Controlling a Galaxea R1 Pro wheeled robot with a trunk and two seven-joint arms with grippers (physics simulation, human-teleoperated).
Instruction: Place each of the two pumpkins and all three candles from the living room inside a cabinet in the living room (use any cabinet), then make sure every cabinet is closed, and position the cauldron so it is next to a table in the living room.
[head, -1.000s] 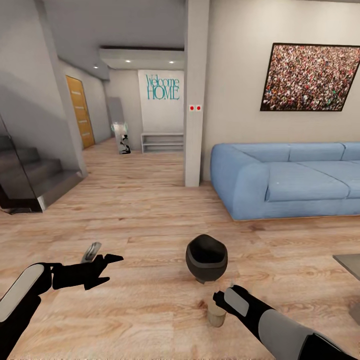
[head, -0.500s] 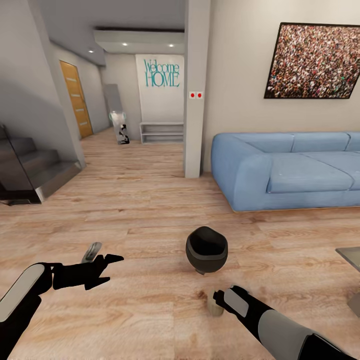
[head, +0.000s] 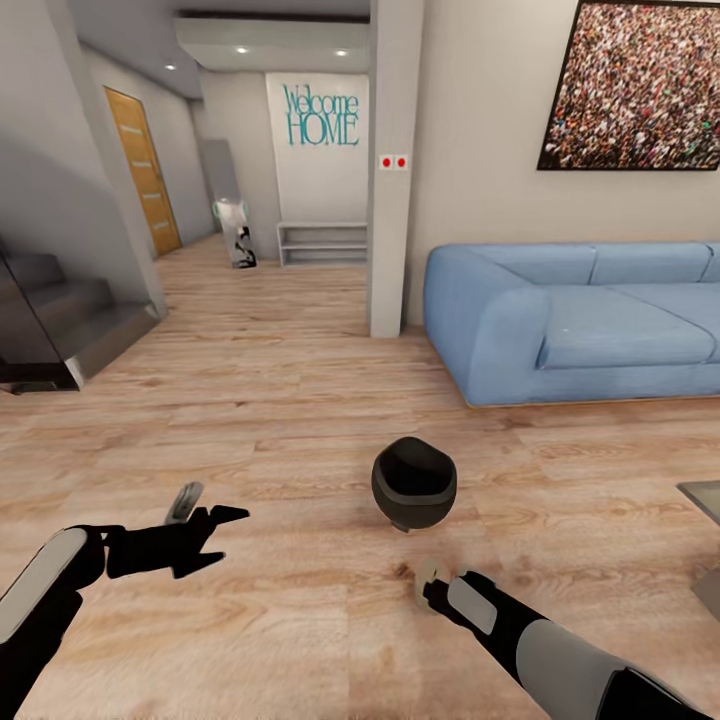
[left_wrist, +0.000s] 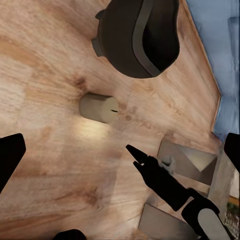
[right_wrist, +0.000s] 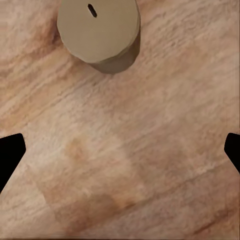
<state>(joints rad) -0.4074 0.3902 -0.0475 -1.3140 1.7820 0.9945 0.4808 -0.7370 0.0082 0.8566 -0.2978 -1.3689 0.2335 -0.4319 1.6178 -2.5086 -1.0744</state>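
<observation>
"Welcome HOME" lettering (head: 322, 115) on hallway wall, candle (head: 428, 584) on floor

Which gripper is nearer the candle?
The right gripper, right beside the candle standing on the floor; the left gripper hangs well off to the side.

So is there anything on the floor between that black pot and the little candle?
No. In the left wrist view only bare wood floor lies between the cauldron and the candle; the head view shows the same gap.
</observation>
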